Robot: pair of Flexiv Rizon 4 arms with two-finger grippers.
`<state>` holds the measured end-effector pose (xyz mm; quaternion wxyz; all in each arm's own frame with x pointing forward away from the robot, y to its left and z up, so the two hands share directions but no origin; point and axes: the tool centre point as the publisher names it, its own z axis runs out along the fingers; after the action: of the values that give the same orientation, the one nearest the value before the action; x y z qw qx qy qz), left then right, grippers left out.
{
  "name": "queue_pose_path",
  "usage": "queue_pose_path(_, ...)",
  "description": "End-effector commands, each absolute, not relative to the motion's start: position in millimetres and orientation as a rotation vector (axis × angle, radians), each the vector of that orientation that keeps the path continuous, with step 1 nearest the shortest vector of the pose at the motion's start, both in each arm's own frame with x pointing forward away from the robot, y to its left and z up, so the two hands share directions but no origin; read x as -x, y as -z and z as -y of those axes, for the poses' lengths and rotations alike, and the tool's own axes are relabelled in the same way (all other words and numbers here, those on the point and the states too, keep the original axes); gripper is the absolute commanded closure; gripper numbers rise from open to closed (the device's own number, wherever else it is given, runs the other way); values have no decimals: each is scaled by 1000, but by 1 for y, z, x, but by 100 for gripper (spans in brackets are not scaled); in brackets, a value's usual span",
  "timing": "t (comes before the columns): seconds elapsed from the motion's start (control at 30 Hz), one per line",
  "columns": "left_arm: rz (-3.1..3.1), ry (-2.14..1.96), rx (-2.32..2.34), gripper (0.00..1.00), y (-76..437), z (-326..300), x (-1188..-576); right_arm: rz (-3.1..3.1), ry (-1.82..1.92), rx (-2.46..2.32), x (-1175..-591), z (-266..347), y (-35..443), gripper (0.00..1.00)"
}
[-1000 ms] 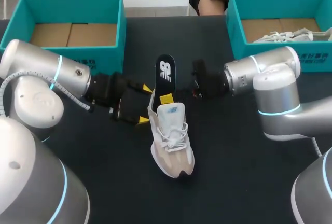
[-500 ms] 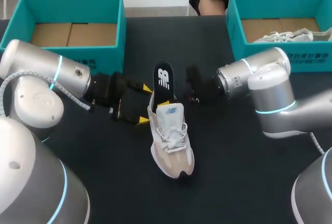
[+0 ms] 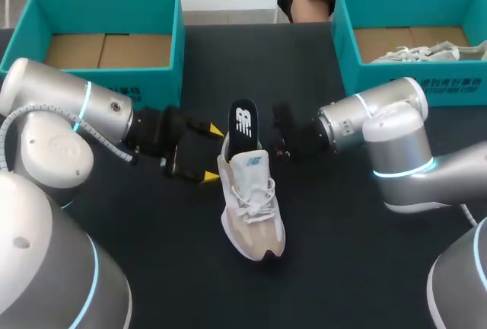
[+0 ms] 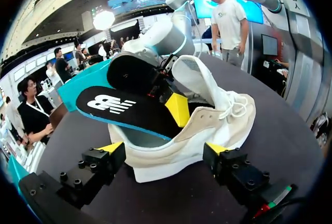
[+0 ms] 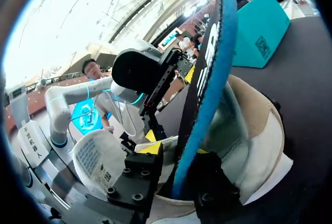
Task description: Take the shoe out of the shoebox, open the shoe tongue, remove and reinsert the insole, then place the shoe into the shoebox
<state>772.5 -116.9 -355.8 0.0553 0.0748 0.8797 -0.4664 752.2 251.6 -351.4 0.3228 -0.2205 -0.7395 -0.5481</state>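
You see the shoe (image 3: 251, 207) on the desk (image 3: 342, 268), standing on its sole, with the toe toward the robot and the heel away from it. Your left arm (image 3: 68, 108) comes in from the side. The left jaws stand wide, one yellow tip (image 4: 111, 148) against the heel and the other against the side of the shoe, so they pinch the heel part between them.

The tongue (image 3: 249, 163) is lifted up. The insole (image 3: 243, 119) lies at a shallow slant in the opening behind the tongue. Its lower end is inside the shoe and its upper end sticks out above the heel.

Your right arm (image 3: 396, 138) comes in from the other side. The right jaws pinch the insole just above the rim of the shoe, with one finger (image 5: 142, 169) on each face of it.

The left box (image 3: 152, 85) has a cardboard floor. In the right box (image 3: 456, 89) lies a second shoe (image 3: 422, 53). Both boxes are well apart from the shoe on the desk.
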Motion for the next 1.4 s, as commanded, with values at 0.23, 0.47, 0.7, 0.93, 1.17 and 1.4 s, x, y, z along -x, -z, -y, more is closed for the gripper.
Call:
queue_pose_path(0.23, -2674, 1413, -227, 0, 356, 118, -773, 2006, 1432, 546, -775, -244, 335, 70)
queue_pose_path(0.47, -2674, 1413, -227, 0, 356, 118, -773, 2005, 1411, 513, -786, -246, 336, 72)
queue_pose_path(0.7, -2674, 1413, -227, 0, 356, 118, -773, 1966, 1381, 520, -775, -249, 344, 100)
queue_pose_path(0.93, -2674, 1413, -227, 0, 356, 118, -773, 1899, 1362, 555, -751, -254, 357, 100)
queue_pose_path(1.17, -2674, 1413, -227, 0, 356, 118, -773, 1878, 1362, 576, -742, -257, 362, 100)
queue_pose_path(1.4, -2674, 1413, -227, 0, 356, 118, -773, 1926, 1363, 577, -751, -251, 351, 78)
